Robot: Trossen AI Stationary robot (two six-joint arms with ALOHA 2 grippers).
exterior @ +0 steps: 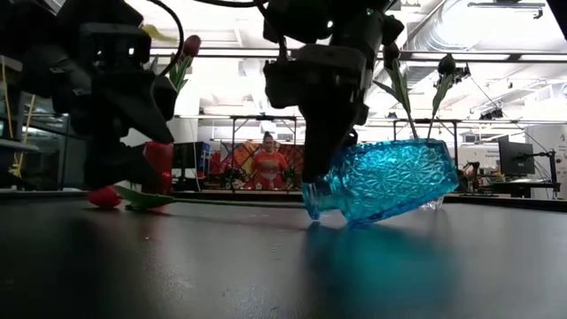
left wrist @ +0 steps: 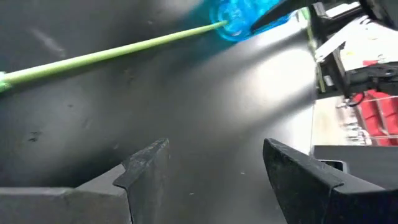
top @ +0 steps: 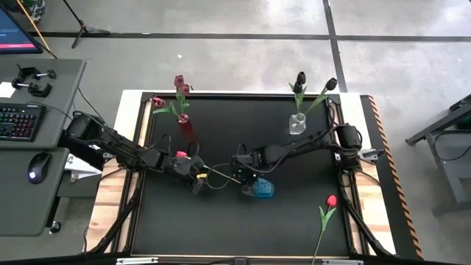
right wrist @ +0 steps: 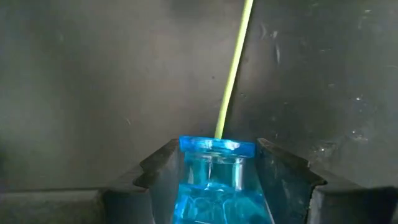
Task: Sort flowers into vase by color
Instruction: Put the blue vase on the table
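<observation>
Tulip stem (right wrist: 231, 71) in tipped blue vase (exterior: 390, 180)

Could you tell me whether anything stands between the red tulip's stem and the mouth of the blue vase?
Nothing visible does: the green stem already reaches the mouth of the tilted blue vase, which the right hand grips at the neck.

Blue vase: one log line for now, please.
right gripper shut on blue vase, tipped | tulip stem in mouth | left gripper open

Two black jointed arms with boxy links, left arm (top: 125, 151) and right arm (top: 309, 143) each side of the surface (top: 294, 221), thin dark cables along both, left hand (left wrist: 211, 174) with angular matte-black fingers (left wrist: 149, 165), right hand (right wrist: 214, 168) likewise with chamfered dark fingers
</observation>
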